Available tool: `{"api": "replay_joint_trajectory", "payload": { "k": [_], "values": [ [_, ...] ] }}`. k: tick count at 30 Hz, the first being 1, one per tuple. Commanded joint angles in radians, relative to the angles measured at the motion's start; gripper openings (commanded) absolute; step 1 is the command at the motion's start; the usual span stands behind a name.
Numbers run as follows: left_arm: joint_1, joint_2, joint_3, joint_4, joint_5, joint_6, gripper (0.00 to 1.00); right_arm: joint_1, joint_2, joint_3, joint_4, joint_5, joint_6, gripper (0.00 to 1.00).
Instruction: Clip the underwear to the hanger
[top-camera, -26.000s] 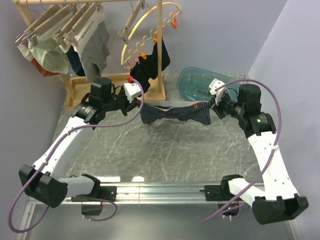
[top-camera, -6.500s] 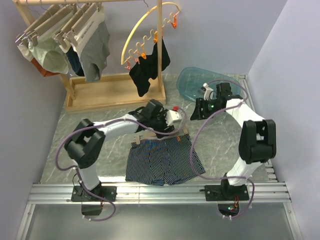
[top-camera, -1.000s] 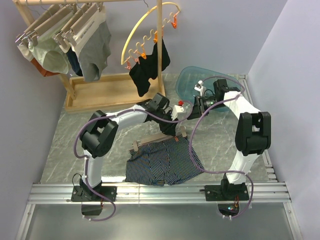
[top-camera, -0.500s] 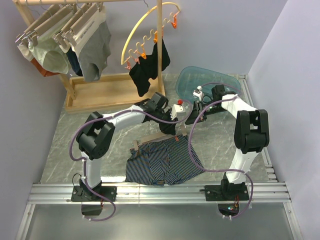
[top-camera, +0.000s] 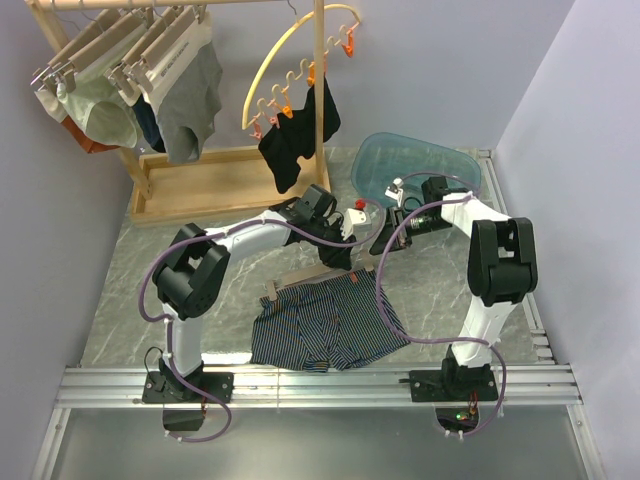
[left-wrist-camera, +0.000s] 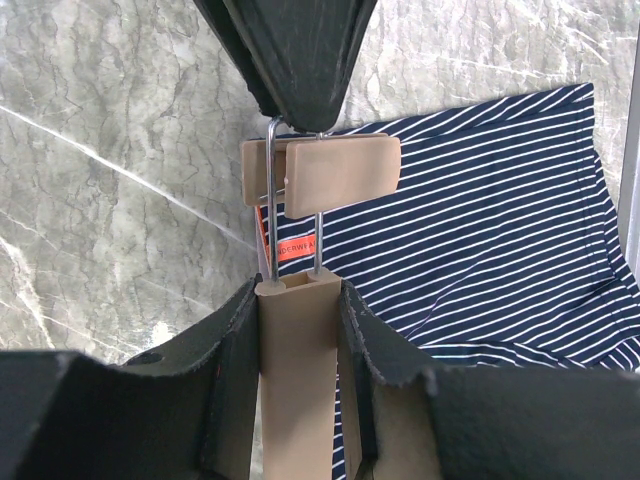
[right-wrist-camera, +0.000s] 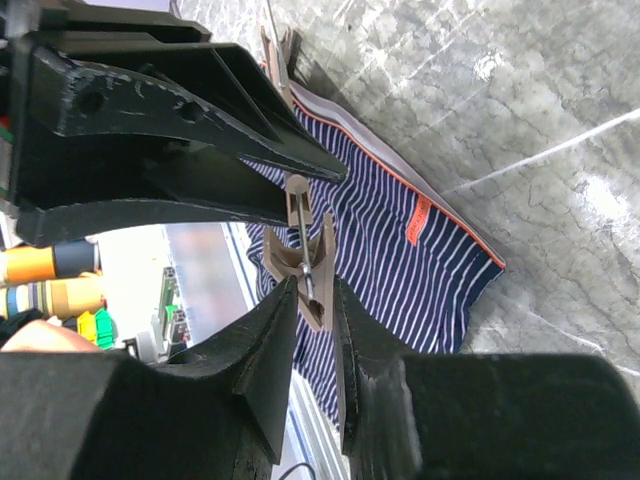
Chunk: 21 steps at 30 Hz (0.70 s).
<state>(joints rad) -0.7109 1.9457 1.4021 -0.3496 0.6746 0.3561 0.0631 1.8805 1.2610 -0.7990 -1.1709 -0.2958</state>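
**Hanger held at the waistband edge, only the left tool closed**

The underwear is spread flat on the tabletop, with the leg hems toward the near rail and the waistband edge toward the far side. The hanger is held over that waistband edge. Its wooden bar is clenched between the fingers of the left tool, one finger against each long side.

One clip is seen at the bar's end, above the garment's corner and its orange label. The clip is at the narrow gap of the right tool, which is brought in from the opposite side (the two tools nearly meet tip to tip).

Bare marble is left on both sides of the garment. Behind the tools, room is bounded by the blue basin and the wooden rack base.
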Motion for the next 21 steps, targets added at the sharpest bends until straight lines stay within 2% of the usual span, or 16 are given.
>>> {"api": "replay_joint_trajectory", "payload": {
  "k": [1,8,12,15,17,19,21],
  "values": [
    [-0.002,-0.047,0.011,0.018,0.011,0.021,0.11,0.007,0.006,-0.011,0.027,-0.027,-0.003,0.28],
    [-0.001,-0.041,0.018,0.015,0.01,0.023,0.11,0.014,0.003,-0.02,0.02,-0.067,-0.009,0.27],
    [-0.001,-0.039,0.021,0.015,0.013,0.021,0.14,0.021,0.003,-0.021,0.02,-0.079,-0.014,0.2],
    [-0.001,-0.039,0.024,0.009,0.016,0.017,0.23,0.023,0.008,-0.017,0.017,-0.084,-0.014,0.11],
    [-0.001,-0.036,0.037,-0.014,0.017,0.018,0.36,0.023,0.006,-0.018,0.026,-0.082,-0.008,0.02],
    [-0.001,-0.034,0.064,-0.037,0.016,0.023,0.47,0.023,0.0,-0.026,0.04,-0.075,0.004,0.0],
    [0.001,-0.031,0.089,-0.078,0.01,0.015,0.52,0.023,-0.014,-0.031,0.052,-0.07,0.004,0.0]
  ]
}}
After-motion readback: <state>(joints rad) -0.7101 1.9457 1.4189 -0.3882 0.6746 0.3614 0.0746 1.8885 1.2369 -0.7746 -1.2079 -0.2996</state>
